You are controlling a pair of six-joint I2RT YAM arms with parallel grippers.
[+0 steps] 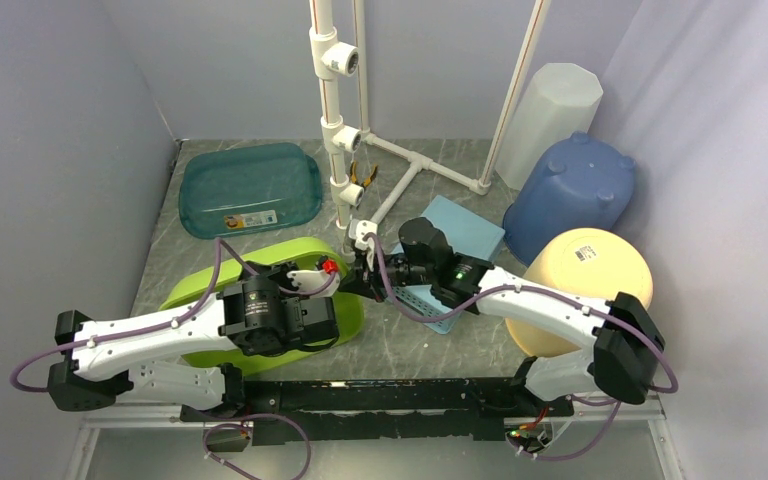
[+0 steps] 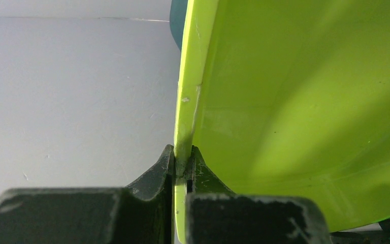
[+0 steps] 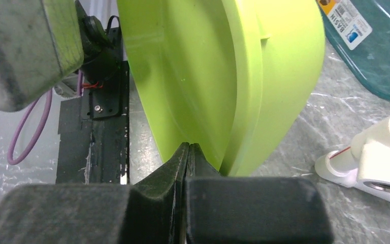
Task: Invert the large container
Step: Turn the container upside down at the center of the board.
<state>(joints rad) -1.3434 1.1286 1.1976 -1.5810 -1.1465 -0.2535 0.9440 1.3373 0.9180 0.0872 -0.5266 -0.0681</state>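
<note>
From above, I see the lime basin [image 1: 192, 291] tipped up on its side at the left-centre of the table [image 1: 410, 345], in front of the teal basin [image 1: 250, 185]. My left arm lies across most of it, so I cannot make out where it meets the tabletop.

On the left wrist camera, the left gripper [image 2: 183, 163] is clenched on the basin's rim, and the thin lime edge runs down between the two black fingers. The basin fills the right half of that view, cut off at the frame.

On the right wrist camera, the right gripper [image 3: 188, 152] has its fingers pressed together, with no lime plastic showing between them. Its tips sit just at the basin's inner wall, and I cannot tell whether they touch it. From above, both grippers crowd together beside the white pipe frame [image 1: 340, 130], and their fingertips are too small to separate.
</note>
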